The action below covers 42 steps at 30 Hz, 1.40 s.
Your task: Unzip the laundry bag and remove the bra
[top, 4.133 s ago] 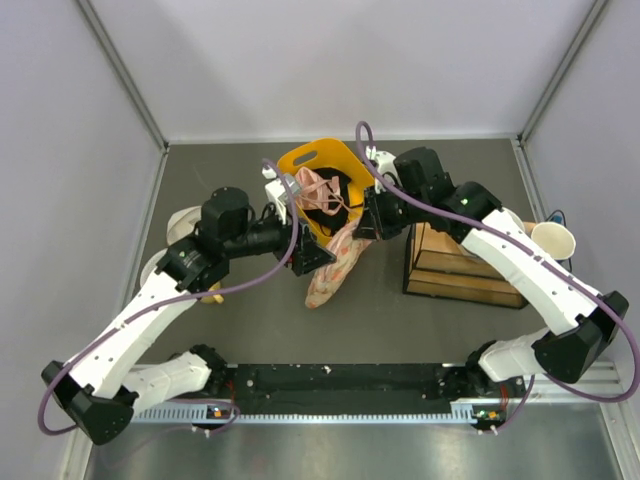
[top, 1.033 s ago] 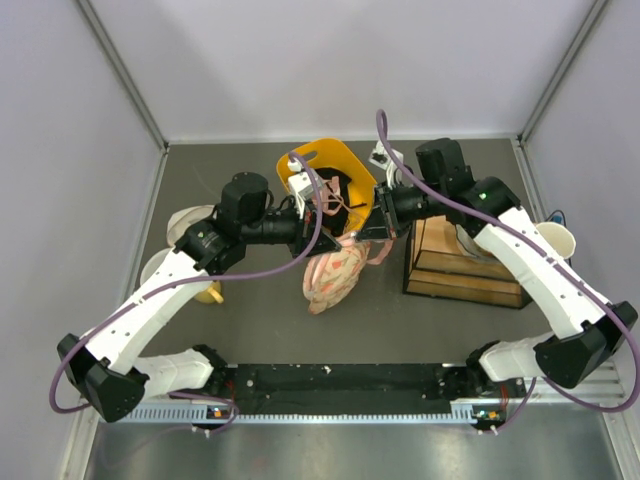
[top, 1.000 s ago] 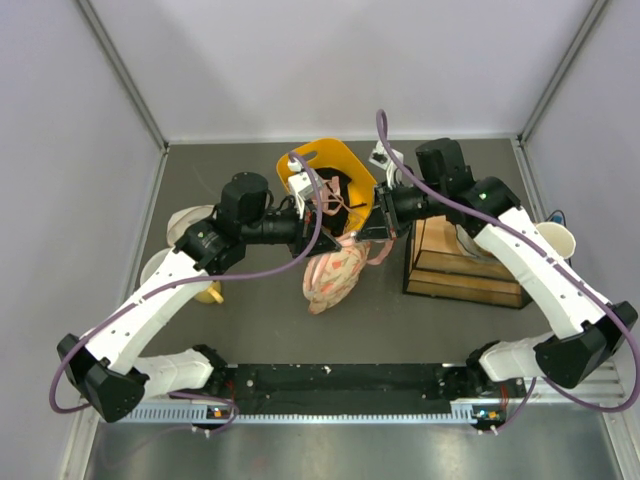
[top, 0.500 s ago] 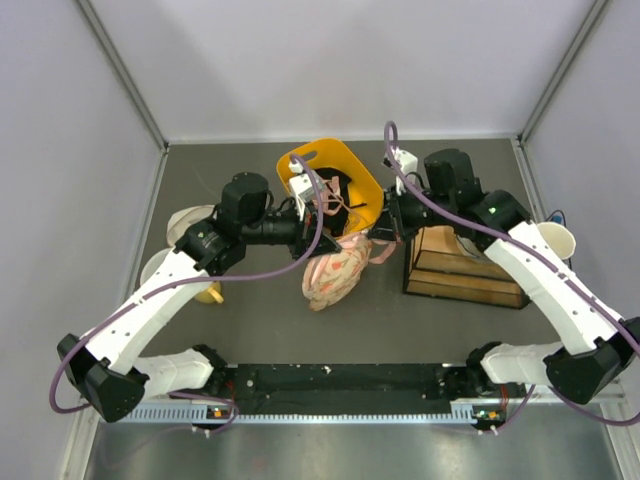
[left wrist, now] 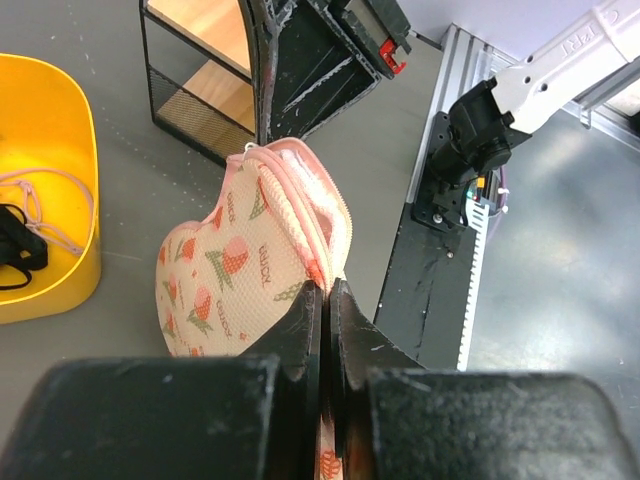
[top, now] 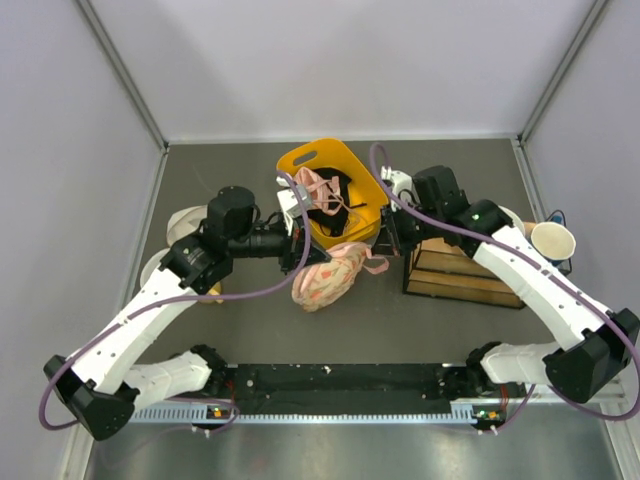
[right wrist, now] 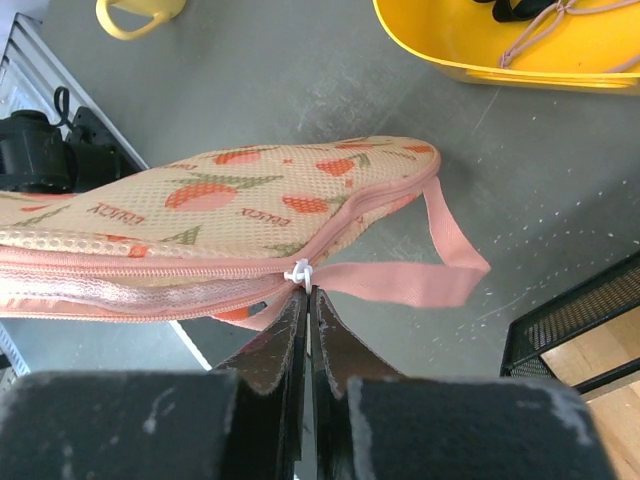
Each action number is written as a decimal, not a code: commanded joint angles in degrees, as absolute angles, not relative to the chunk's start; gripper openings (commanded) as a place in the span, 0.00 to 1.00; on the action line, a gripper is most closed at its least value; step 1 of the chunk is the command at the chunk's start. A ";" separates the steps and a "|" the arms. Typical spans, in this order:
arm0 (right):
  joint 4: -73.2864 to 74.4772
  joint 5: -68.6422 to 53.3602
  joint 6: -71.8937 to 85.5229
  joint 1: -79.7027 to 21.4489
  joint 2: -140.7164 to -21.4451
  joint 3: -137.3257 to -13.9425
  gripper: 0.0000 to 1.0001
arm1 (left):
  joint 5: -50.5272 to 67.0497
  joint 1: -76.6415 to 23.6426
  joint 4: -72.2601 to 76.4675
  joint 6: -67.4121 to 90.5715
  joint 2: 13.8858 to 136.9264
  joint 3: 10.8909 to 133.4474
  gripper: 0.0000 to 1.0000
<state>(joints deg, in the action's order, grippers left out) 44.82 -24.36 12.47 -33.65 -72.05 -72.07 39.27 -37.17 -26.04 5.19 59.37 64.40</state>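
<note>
Pink laundry bag hangs btwn the two arms, just in front of the yellow basket. It looks held clear of the worktop, tho I can't be sure from above.

R jaws are clenched on the small white zip pull, right at the end where the pink loop strap comes off. L jaws are clamped tight on the bag's pink edging at the opp. end, w/ a fold of the printed mesh pinched in them.

Zip seam runs lengthwise along the bag, from the R jaws toward the L ones, & looks open along that stretch. So I'd say the pull has only the short rest of the seam to travel, twd the loop end & away from the L arm, w/ the L side as anchor.

Bra not visible, presumably inside the bag. Wooden rack sits just beside the R arm, so that side has little room.
</note>
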 commanded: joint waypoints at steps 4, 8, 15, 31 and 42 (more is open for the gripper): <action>43.86 -25.58 11.95 -34.10 -68.29 -74.53 0.00 | 37.28 -36.74 -26.36 1.67 58.19 67.24 0.00; 43.95 -25.66 12.83 -34.01 -65.75 -74.35 0.00 | 33.23 -36.56 -27.51 0.35 54.51 65.58 0.00; 45.09 -25.14 10.99 -34.19 -63.37 -76.38 0.00 | 27.43 -36.56 -23.82 -4.13 45.71 60.82 0.00; 41.84 -27.51 9.58 -34.19 -66.80 -71.46 0.00 | 19.33 -36.48 -12.66 -0.26 37.09 62.92 0.00; 38.33 -21.36 5.19 -34.28 -64.43 -75.32 0.69 | 27.23 -36.56 -23.28 -0.79 42.10 69.52 0.00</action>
<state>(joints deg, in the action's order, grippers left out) 43.77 -24.12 8.47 -34.06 -67.11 -72.14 22.61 -36.73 -21.61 -0.95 40.91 66.19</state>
